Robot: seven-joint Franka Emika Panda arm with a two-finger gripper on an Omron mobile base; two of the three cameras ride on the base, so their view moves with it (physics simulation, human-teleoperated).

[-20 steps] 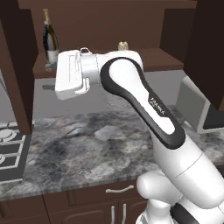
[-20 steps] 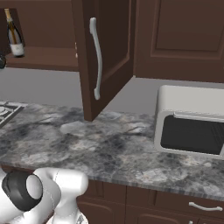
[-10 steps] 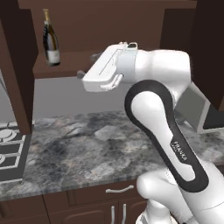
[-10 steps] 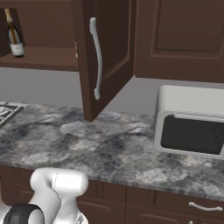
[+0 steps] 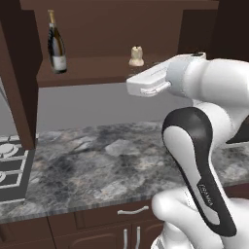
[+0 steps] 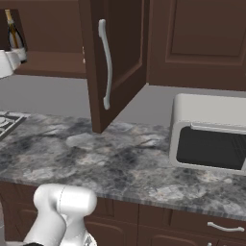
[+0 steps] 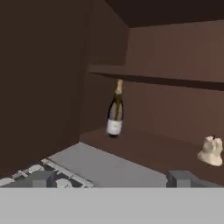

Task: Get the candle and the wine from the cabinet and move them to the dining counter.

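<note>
Left base view shows the open cabinet (image 5: pixel 29 73): the wine (image 5: pixel 56 43) stands upright at the left of its lower shelf, the candle (image 5: pixel 136 57) sits well apart to the right. The gripper (image 5: pixel 132 86) hovers in front, jaws spread wide, empty. Right base view adds a white microwave (image 6: pixel 209 139) on the marbled counter (image 6: pixel 120 163) at right.
</note>
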